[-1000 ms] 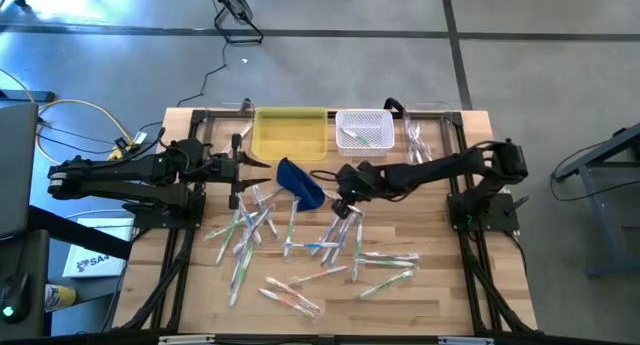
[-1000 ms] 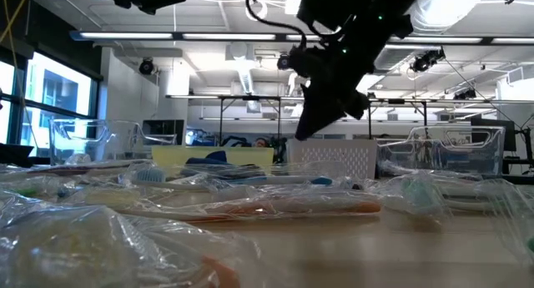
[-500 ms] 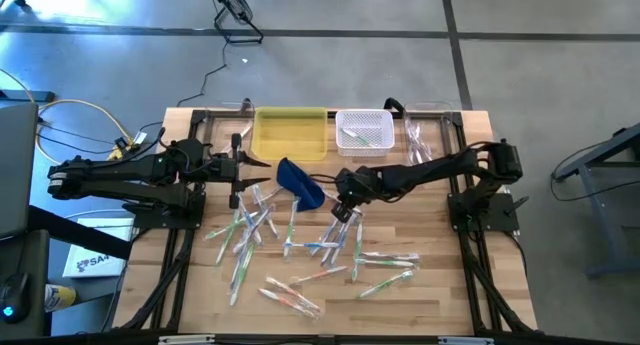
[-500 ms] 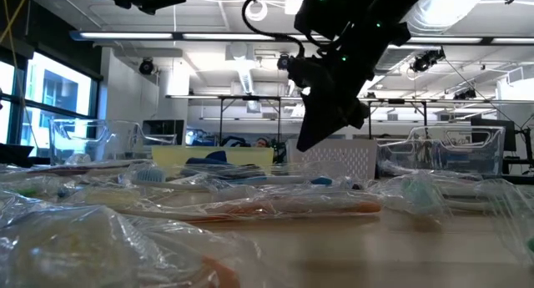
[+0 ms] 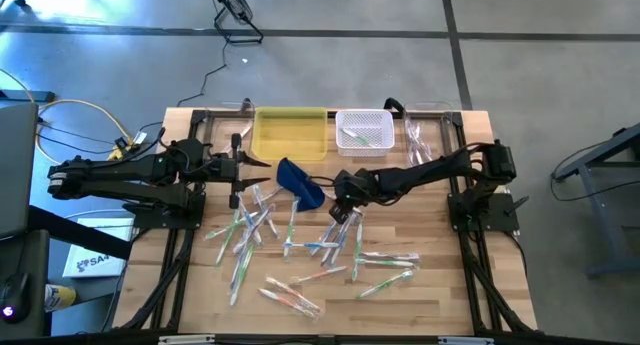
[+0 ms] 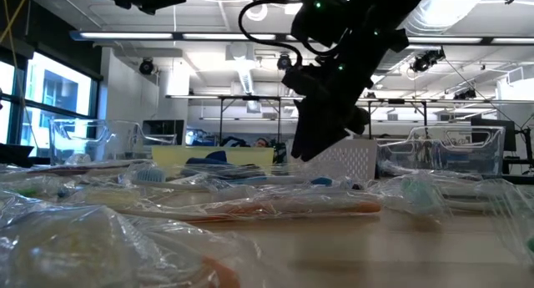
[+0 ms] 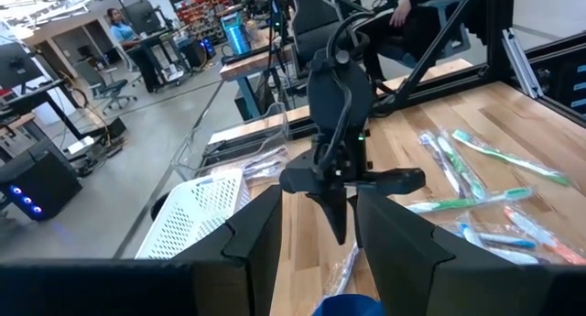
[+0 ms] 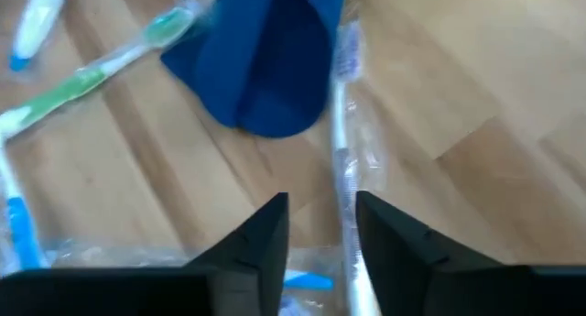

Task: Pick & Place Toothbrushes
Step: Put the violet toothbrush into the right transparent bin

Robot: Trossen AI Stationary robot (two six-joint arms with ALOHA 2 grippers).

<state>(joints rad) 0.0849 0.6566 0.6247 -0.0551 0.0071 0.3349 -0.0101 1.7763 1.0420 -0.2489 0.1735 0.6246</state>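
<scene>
right gripper (image 5: pixel 343 214): jaws parted, empty, low over mid-table | target: wrapped brush (image 8: pixel 344 151) just ahead, near the right finger, beside the pouch (image 8: pixel 265 64) | axis: runs forward, roughly in line with the fingers | nearer arm: right | left gripper (image 5: pixel 240 166): parted, empty, waits at left edge | other brushes (image 5: pixel 300 250) scattered toward front

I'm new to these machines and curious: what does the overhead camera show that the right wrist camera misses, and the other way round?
Only the high view shows the yellow bin, the white basket and the left end effector parked near the table's left edge. Only the right wrist view shows the right end effector open, close over a clear-wrapped toothbrush. Both show the dark blue pouch and the scattered toothbrushes.
</scene>
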